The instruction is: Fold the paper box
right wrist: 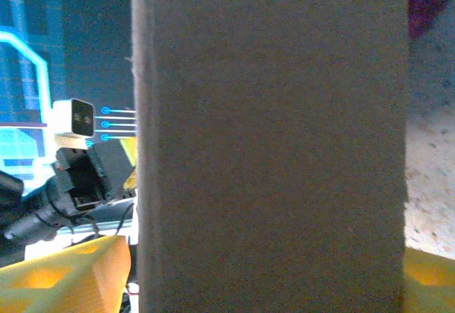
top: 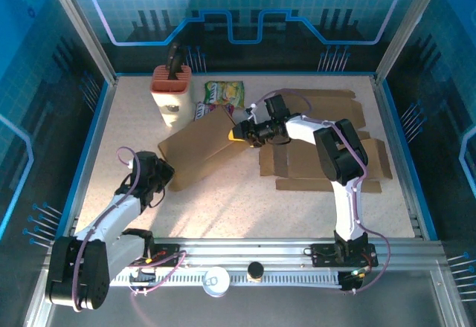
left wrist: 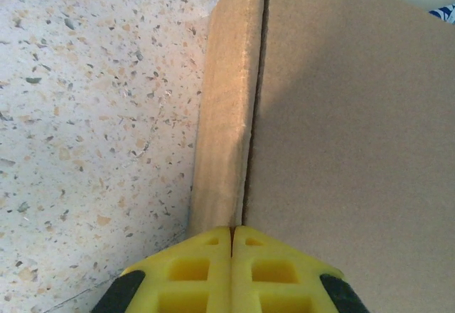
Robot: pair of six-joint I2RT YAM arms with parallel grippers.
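Right gripper (top: 236,131) is closing on the box (top: 195,147), left gripper (left wrist: 232,263) presses closed against its corner; a slip there could crumple it.

The paper box (top: 197,147) is plain brown cardboard, lying aslant left of the desk's (top: 245,208) middle. Seen from the left wrist, a narrow flap (left wrist: 224,114) meets a broad panel (left wrist: 355,149) along a dark seam.

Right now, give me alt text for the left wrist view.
A closed yellow gripper sits just below the seam of a brown cardboard box, whose panels fill the right. Speckled table lies left.
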